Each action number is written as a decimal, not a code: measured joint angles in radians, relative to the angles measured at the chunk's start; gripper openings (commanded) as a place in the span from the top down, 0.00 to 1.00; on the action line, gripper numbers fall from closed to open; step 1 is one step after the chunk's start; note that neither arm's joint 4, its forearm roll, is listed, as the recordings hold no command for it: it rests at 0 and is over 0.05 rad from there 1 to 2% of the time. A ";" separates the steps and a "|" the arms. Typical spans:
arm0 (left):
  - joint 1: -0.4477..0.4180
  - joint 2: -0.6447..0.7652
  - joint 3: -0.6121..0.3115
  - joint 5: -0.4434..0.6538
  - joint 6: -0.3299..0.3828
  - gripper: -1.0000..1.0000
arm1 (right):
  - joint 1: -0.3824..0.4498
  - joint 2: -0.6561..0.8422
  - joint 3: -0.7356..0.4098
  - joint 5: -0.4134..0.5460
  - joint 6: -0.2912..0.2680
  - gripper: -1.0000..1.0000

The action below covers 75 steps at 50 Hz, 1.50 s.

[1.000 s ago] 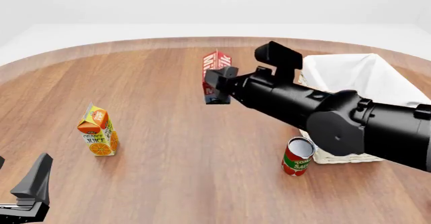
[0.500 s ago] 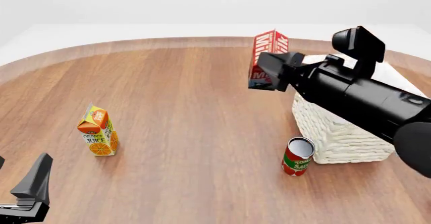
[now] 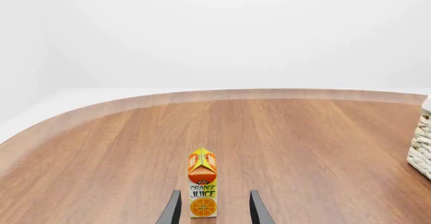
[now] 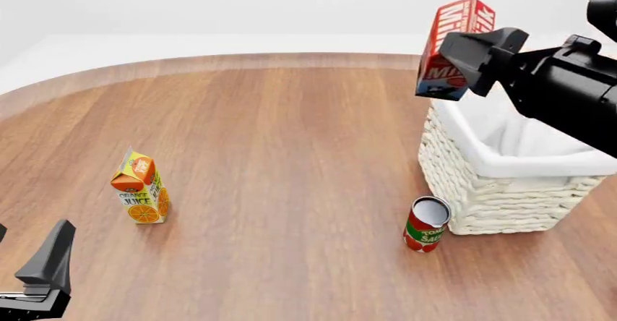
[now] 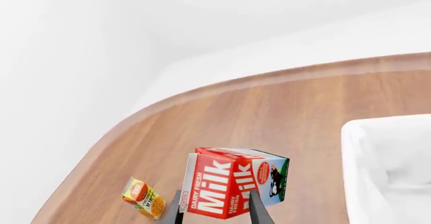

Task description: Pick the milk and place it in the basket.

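Wood-grain tabletop point(image 4: 279, 155) with a curved far edge fills the scene, against a plain white backdrop. Going left to right, and placing everything by the basket: well to its left your left gripper point(image 4: 43, 274) waits low at the near edge, fingers spread and holding nothing. Just beyond it stands the juice carton point(image 4: 141, 187), upright. Close against the basket's near left corner stands a tomato sauce can point(image 4: 425, 224). The basket point(image 4: 492, 191) itself sits at the right, its white liner folded over the rim.

Your right gripper point(image 4: 461, 59) has its fingers clamped on the milk point(image 4: 453, 43), which hangs tilted in the air above the basket's left rim, not over the middle of the opening.

In my judgement, letting go here risks the carton catching the rim and tumbling outside, perhaps onto the can. Its tilt makes that more likely. Carry it further over the liner first.

From the right wrist view you see the fingers pinching the carton's red end, and the liner well to one side. Only the front view shows the can.
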 measured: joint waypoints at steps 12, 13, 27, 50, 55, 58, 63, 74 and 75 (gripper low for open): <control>0.000 0.000 0.000 0.000 0.000 0.00 | -0.082 -0.036 -0.065 0.097 -0.053 1.00; 0.000 0.000 0.000 0.000 0.000 0.00 | -0.089 -0.039 -0.069 0.104 -0.056 1.00; 0.000 0.000 0.000 0.000 0.000 0.00 | -0.174 -0.064 -0.093 0.157 -0.099 1.00; 0.000 0.000 0.000 0.000 0.000 0.00 | -0.324 -0.058 -0.091 0.151 -0.132 1.00; 0.000 0.000 0.000 0.000 0.000 0.00 | -0.345 -0.049 -0.083 0.141 -0.129 1.00; 0.000 0.000 0.000 0.000 0.000 0.00 | -0.356 -0.040 -0.077 0.133 -0.126 1.00; 0.000 0.000 0.000 0.000 0.000 0.00 | -0.370 -0.023 -0.066 0.116 -0.120 1.00; 0.000 0.000 0.000 0.000 0.000 0.00 | -0.393 0.028 -0.037 0.063 -0.104 1.00; 0.000 0.000 0.000 0.000 0.000 0.00 | -0.395 0.033 -0.035 0.057 -0.101 1.00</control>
